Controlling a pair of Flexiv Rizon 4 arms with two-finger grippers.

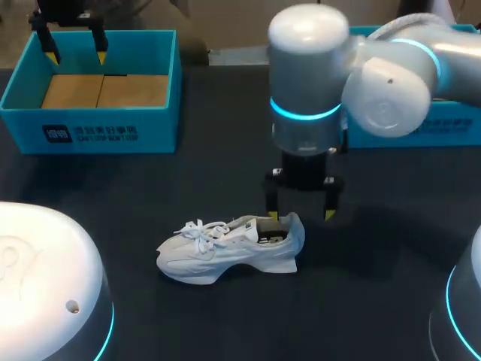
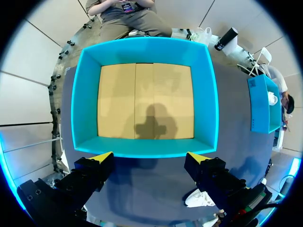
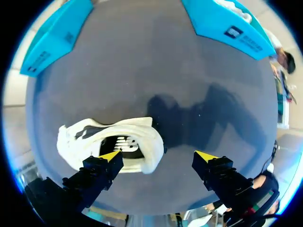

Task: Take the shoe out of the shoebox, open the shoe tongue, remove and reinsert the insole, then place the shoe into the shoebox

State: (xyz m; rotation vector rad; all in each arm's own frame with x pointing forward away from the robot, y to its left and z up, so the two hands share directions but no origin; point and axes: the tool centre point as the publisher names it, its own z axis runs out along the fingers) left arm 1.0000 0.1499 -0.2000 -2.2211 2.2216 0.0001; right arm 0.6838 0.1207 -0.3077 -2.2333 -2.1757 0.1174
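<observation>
A white laced shoe (image 1: 218, 252) lies on its sole on the dark table, toe to the left, outside the boxes. My right gripper (image 1: 301, 216) hangs open just over its heel. In the right wrist view one finger stands over the shoe's (image 3: 144, 135) opening with the insole showing inside, and the other is clear beyond the heel; this gripper (image 3: 158, 156) holds nothing. The blue shoebox (image 1: 90, 131) sits at the back left with a bare cardboard floor. My left gripper (image 1: 75, 56) hovers open above its near edge, empty, and looks down into the shoebox (image 2: 85, 94).
A second blue box (image 1: 451, 124) stands at the back right behind my right arm, also seen in the left wrist view as a blue box (image 2: 260, 104). The shoe (image 2: 199, 198) shows low in the left wrist view.
</observation>
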